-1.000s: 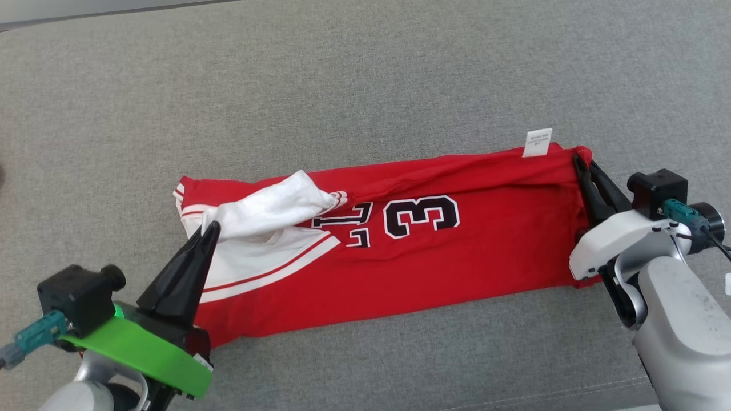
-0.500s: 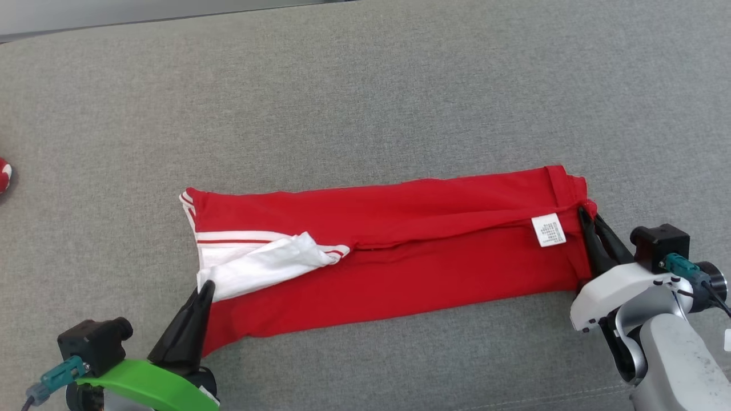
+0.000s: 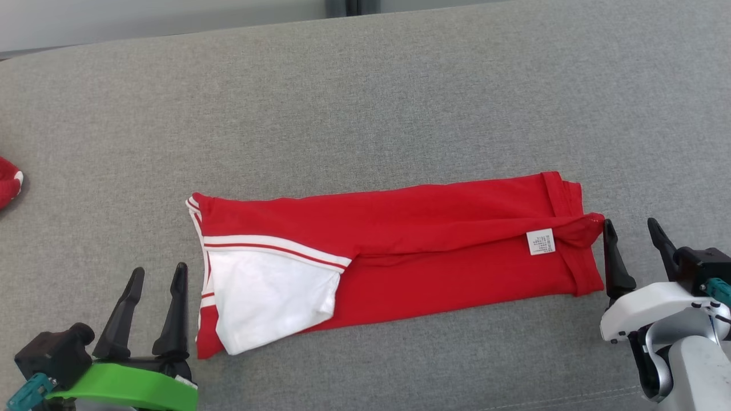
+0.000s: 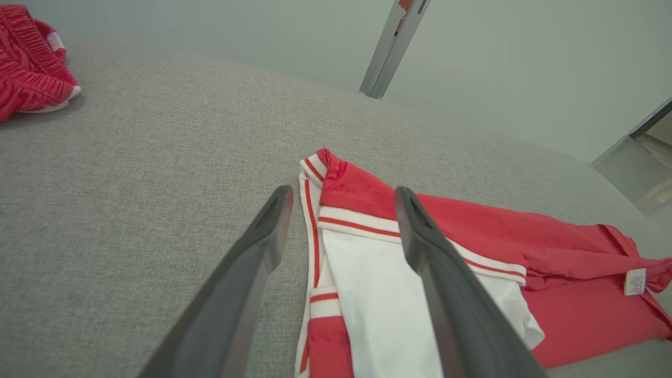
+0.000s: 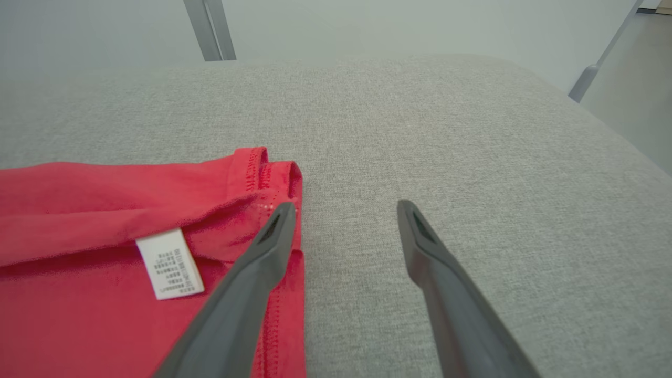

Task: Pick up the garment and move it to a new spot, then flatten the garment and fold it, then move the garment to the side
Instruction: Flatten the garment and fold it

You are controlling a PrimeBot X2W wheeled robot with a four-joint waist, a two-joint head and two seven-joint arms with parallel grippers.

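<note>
The red garment [image 3: 434, 251] is laid as a long folded strip across the grey cushion [image 3: 365, 114], near its front edge. The left end effector [image 3: 160, 268] and right end effector [image 3: 630, 222] are spread at its ends (nothing pinched), presumably so the fold lies undisturbed.

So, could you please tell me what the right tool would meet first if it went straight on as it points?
Probably the bare grey cushion beside the garment's hemmed corner. The right tool stands open, and one finger overlaps that corner, so it may brush it first; depth is unclear.
</note>
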